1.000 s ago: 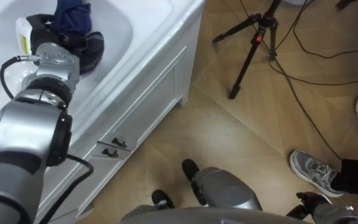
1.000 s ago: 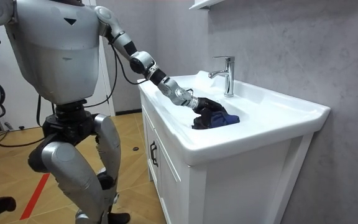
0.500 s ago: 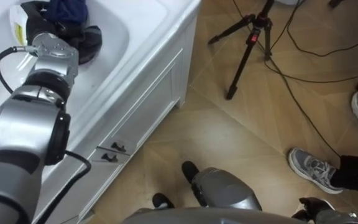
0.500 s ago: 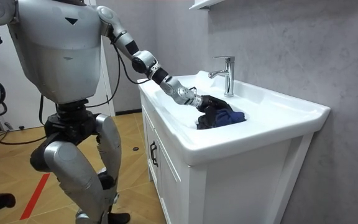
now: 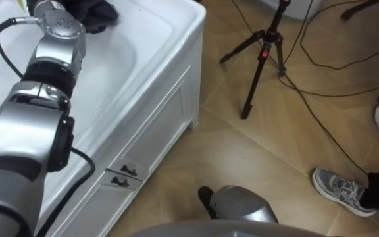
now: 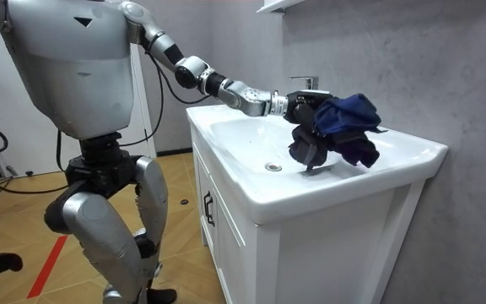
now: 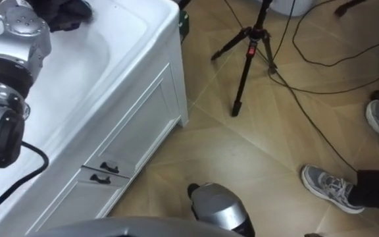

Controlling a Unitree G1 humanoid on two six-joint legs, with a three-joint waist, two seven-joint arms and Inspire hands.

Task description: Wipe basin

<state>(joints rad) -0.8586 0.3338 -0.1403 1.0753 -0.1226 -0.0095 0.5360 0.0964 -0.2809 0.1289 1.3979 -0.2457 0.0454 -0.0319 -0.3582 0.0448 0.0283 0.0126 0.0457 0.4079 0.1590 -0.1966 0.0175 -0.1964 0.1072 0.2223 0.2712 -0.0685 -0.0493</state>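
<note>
I stand at the white basin, my left arm stretched out over it. In the room view my left hand is shut on a dark blue and black cloth. It holds the cloth in the air above the bowl's far side, in front of the chrome faucet. The cloth hangs down in loose folds, and its lower end is near the rim. The drain lies bare in the bowl. In the left eye view the cloth shows at the top edge, past my wrist.
The basin sits on a white cabinet with two dark drawer handles. A black tripod and cables stand on the wooden floor to my right. A person's grey shoe is at the lower right.
My left hand has lifted the cloth out of the bowl and carried it up toward the faucet side. The eye view has shifted with it.
</note>
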